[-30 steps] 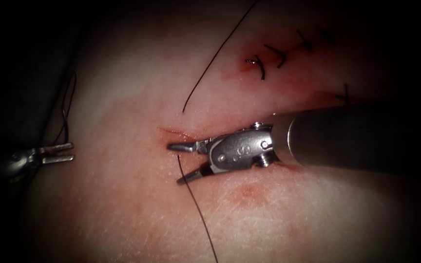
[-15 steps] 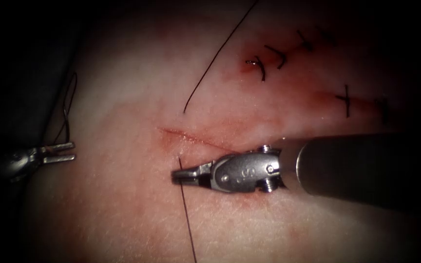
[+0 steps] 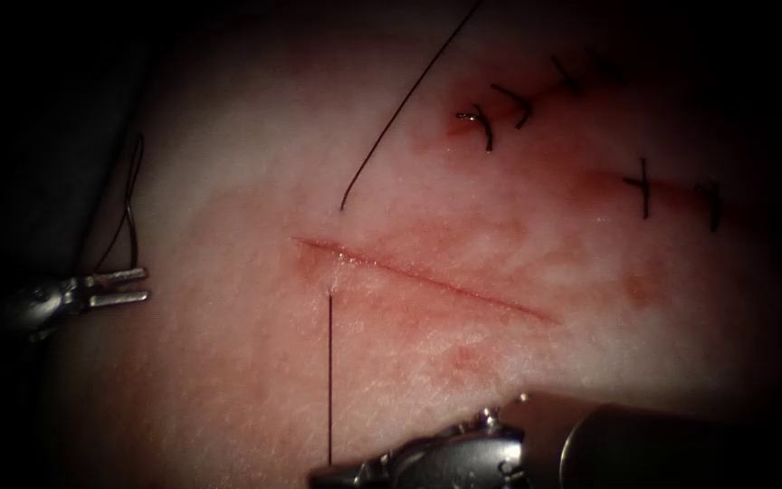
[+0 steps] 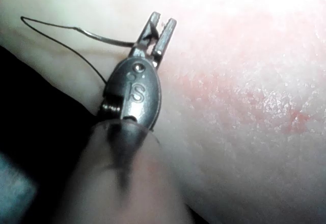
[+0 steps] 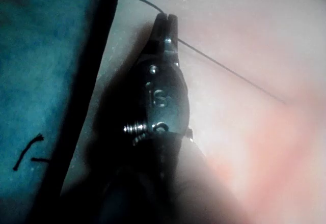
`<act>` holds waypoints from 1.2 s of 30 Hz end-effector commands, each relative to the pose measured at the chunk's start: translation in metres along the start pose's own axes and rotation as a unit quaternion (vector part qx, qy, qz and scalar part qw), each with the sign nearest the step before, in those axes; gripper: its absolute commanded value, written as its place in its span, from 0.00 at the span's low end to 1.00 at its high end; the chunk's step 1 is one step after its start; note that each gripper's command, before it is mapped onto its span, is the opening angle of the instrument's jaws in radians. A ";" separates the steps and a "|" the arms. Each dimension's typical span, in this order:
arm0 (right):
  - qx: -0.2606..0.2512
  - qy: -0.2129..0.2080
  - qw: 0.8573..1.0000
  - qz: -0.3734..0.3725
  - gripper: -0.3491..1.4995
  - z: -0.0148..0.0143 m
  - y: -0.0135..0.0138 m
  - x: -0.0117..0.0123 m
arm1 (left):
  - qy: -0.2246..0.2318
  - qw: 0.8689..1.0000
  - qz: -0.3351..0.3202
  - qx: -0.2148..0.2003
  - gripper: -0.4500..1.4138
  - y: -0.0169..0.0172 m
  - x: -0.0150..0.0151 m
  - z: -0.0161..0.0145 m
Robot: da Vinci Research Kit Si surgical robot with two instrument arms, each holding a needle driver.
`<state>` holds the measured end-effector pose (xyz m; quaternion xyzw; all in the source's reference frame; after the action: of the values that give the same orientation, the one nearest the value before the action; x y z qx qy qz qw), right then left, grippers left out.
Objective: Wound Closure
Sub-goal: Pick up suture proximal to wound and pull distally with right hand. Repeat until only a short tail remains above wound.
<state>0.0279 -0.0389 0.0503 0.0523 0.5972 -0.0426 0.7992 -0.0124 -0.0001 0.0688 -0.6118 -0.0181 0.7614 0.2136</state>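
Pale pink pork-belly tissue (image 3: 228,380) spreads across the endoscope view, darkening toward the edges, with a thin red open cut (image 3: 427,279) running from the centre down to the right and older dark stitches (image 3: 500,113) on closed cuts in the upper right. Over the last second the right arm's silver needle-driver tool (image 3: 337,474) has gone from open jaws at the cut's left end, to closed on the dark suture thread (image 3: 329,380) just below the cut, to the bottom edge of the frame, with the thread now drawn into a straight, taut vertical line from the tissue just below the cut's left end to the jaw tips. That reads as thread being pulled through the tissue, so this bite looks passed and its slack is being taken up. Another run of thread (image 3: 400,109) leaves the tissue above the cut and rises to the top of the frame. The right tool lies almost flat, its shaft entering from the lower right, jaws pressed together on the thread, as the right wrist view (image 5: 165,16) confirms. At the left edge, well off the cut, the left arm's silver needle-driver tool (image 3: 124,285) lies horizontal, tips pointing right; in the left wrist view (image 4: 162,28) its slightly parted jaws clamp the thin curved steel needle (image 4: 109,39) near its point, clear of the tissue.
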 end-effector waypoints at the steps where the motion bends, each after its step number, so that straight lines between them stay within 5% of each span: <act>1: 0.007 0.004 1.000 0.010 0.00 0.0011 -0.0022 0.0004 | 0.004 1.000 -0.001 -0.005 0.00 0.0002 -0.0008 0.0006; 9: 0.025 0.015 0.999 0.020 0.00 0.0012 -0.0053 0.0017 | 0.007 1.000 -0.001 -0.009 0.00 0.0001 -0.0007 0.0007; 11: 0.024 0.014 0.999 0.016 0.39 0.0010 -0.0045 0.0016 | 0.006 1.000 -0.001 -0.010 0.00 0.0001 -0.0007 0.0007; 12: 0.024 0.014 0.999 0.016 0.39 0.0010 -0.0045 0.0016 | 0.006 1.000 -0.001 -0.010 0.00 0.0001 -0.0007 0.0007; 13: 0.008 0.027 0.999 0.024 0.75 0.0005 -0.0029 0.0015 | 0.006 1.000 -0.001 -0.010 0.00 0.0001 -0.0007 0.0007; 16: -0.023 0.047 0.998 0.020 0.93 -0.0005 0.0000 0.0010 | 0.006 1.000 -0.001 -0.010 0.00 0.0002 -0.0007 0.0007; 30: -0.071 0.018 0.997 -0.030 0.93 -0.0030 0.0140 -0.0037 | 0.006 1.000 -0.001 -0.010 0.00 0.0003 -0.0007 0.0007; 36: -0.066 0.022 0.997 -0.037 0.95 -0.0036 0.0128 -0.0040 | 0.007 1.000 -0.001 -0.012 0.00 0.0001 -0.0007 0.0005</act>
<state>0.0244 -0.0254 0.0530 -0.0224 0.6183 -0.0342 0.7849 -0.0122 -0.0001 0.0688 -0.6188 -0.0247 0.7573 0.2074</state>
